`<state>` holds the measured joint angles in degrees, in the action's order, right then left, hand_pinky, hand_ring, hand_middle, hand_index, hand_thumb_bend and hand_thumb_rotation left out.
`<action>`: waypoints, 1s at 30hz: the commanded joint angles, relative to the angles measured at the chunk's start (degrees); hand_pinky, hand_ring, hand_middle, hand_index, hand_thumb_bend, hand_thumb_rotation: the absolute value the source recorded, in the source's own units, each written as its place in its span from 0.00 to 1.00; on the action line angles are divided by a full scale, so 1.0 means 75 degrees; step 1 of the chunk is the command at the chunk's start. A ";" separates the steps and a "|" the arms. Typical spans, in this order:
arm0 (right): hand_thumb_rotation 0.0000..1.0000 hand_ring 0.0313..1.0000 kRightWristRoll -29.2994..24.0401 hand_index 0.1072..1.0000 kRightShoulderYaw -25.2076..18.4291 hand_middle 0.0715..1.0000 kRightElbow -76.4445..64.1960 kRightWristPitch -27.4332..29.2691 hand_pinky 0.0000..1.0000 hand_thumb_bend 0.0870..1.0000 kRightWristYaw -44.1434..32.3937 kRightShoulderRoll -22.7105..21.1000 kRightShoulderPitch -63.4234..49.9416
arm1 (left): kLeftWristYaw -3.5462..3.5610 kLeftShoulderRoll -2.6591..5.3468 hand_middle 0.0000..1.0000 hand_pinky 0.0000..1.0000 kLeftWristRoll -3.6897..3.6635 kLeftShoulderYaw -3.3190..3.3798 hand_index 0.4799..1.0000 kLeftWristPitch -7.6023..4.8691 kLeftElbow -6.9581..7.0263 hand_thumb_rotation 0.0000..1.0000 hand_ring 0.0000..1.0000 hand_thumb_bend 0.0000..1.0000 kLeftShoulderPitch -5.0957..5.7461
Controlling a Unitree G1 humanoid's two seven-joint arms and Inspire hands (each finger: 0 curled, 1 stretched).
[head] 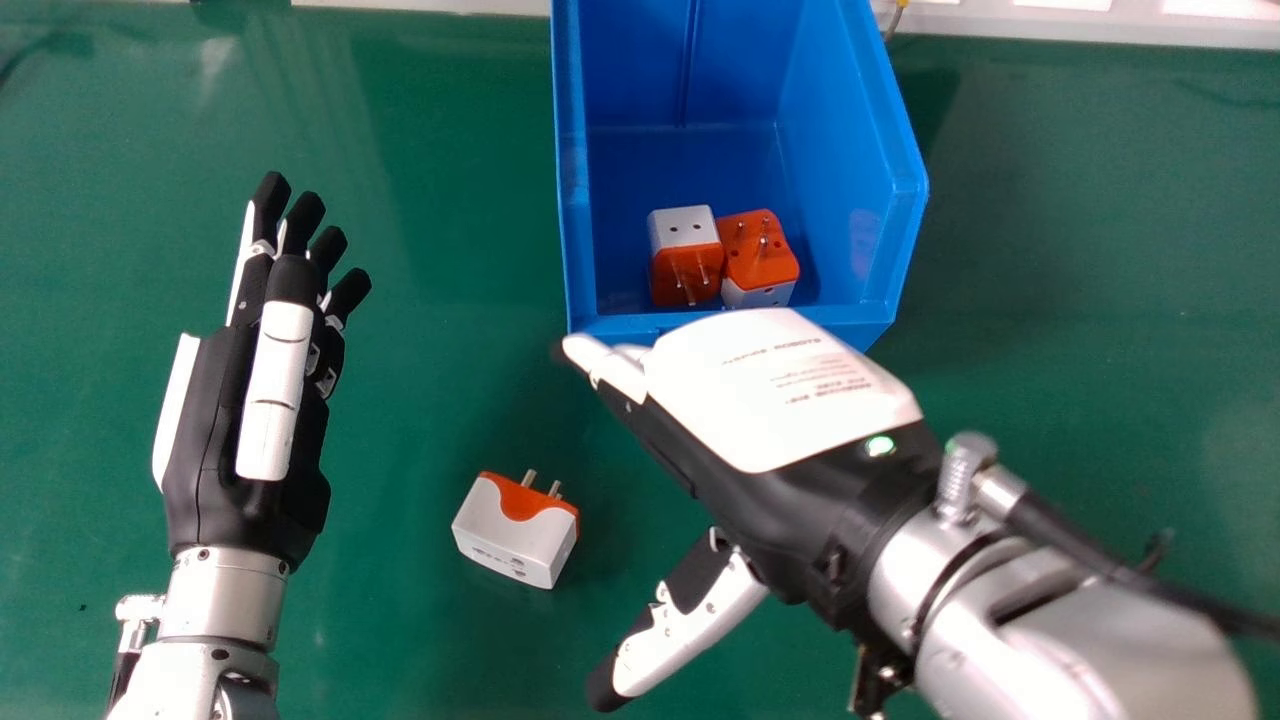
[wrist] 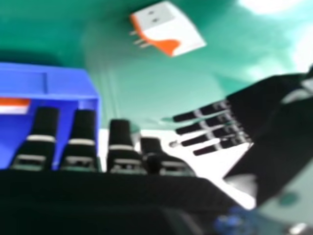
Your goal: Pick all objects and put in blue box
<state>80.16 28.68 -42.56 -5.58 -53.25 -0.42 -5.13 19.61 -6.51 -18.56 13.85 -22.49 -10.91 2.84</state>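
In the head view my right hand (head: 780, 400) is open between the box's front wall and the loose adapter, thumb spread toward the near side. My left hand (head: 270, 400) lies open at the left. A white and orange plug adapter (head: 515, 530) rests on the table between both hands, its pins facing away. Two more adapters, one (head: 685, 255) beside the other (head: 758, 260), sit inside the blue box (head: 740, 325). In the right hand view, straight fingers of my right hand (wrist: 80, 142) show apart from the loose adapter (wrist: 168, 29), with the blue box (wrist: 49, 81) alongside.
The green table (head: 430, 330) extends around the box and both hands. A pale edge (head: 400, 5) runs along its far side. In the right hand view my left hand is also seen farther off, and the box wall stands close by the right fingers.
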 commanded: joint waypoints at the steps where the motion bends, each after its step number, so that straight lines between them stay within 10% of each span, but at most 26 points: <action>1: 0.40 0.82 -0.0426 0.92 0.0327 0.87 0.0178 0.0054 0.75 0.91 0.0754 0.0219 -0.0364 | -0.0022 0.0038 1.00 0.95 -0.0006 -0.0008 0.99 -0.0132 0.0184 0.81 0.99 0.75 -0.0003; 30: 0.29 0.82 -0.2062 0.91 0.0433 0.87 0.3095 0.0745 0.62 0.73 0.5576 -0.0773 -0.0246 | -0.0047 0.0090 1.00 0.96 -0.0002 -0.0030 1.00 -0.0043 0.0347 0.83 0.99 0.72 0.0084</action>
<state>65.69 32.20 -19.72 -1.16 -13.90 -6.07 -8.21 19.25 -5.83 -18.60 13.73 -22.16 -9.62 3.34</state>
